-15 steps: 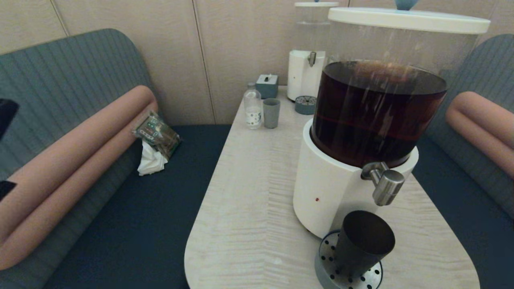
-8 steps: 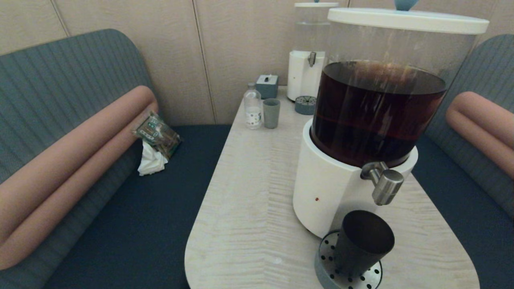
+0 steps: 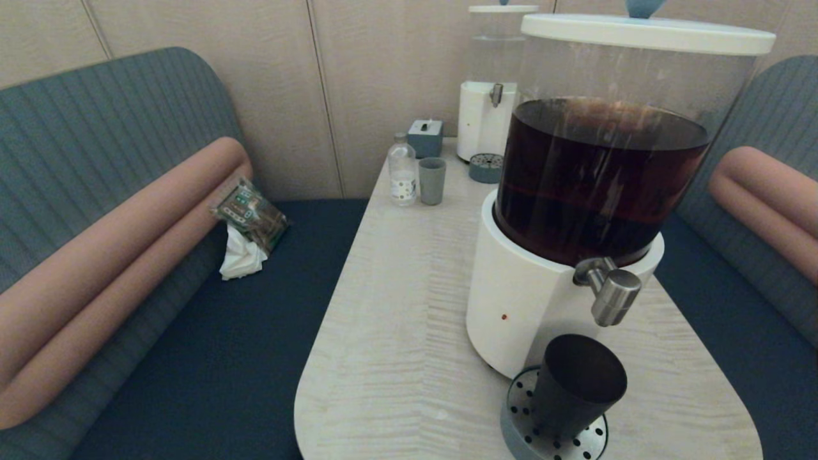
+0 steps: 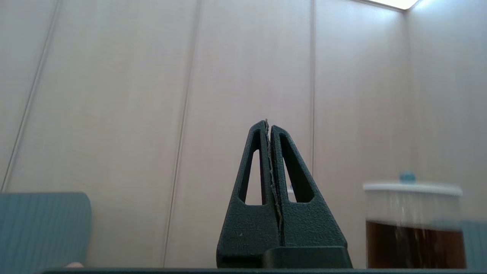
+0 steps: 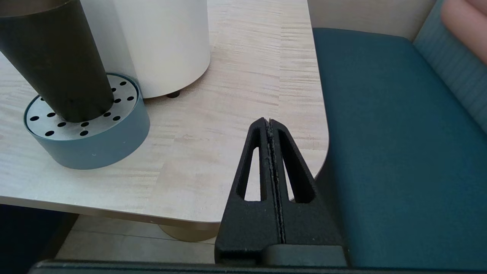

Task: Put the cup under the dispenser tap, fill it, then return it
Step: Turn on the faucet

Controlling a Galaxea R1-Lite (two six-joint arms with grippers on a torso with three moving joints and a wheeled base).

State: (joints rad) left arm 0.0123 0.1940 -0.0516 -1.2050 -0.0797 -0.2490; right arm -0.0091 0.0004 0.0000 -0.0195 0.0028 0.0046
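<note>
The matte black cup (image 3: 577, 393) stands upright on a round perforated drip tray (image 3: 524, 441), right below the brushed-steel dispenser tap (image 3: 610, 295) of the big dispenser (image 3: 578, 191) with dark brown liquid. The right wrist view shows the same cup (image 5: 57, 61) on that drip tray (image 5: 95, 140). My right gripper (image 5: 269, 121) is shut and empty, off the table's near right corner, apart from the cup. My left gripper (image 4: 267, 122) is shut and empty, raised toward the wall, with the dispenser's tank (image 4: 412, 224) off to its side. Neither gripper shows in the head view.
At the table's (image 3: 396, 332) far end stand a small bottle (image 3: 402, 171), a grey-green cup (image 3: 432, 181), a small grey box (image 3: 425, 136) and a smaller clear-liquid dispenser (image 3: 489, 96) with its own drip tray (image 3: 486, 167). Benches flank the table; a packet and tissue (image 3: 246, 227) lie on the left one.
A dark arm part at the head view's left edge a second ago has gone out of sight. The cup and dispenser have not moved.
</note>
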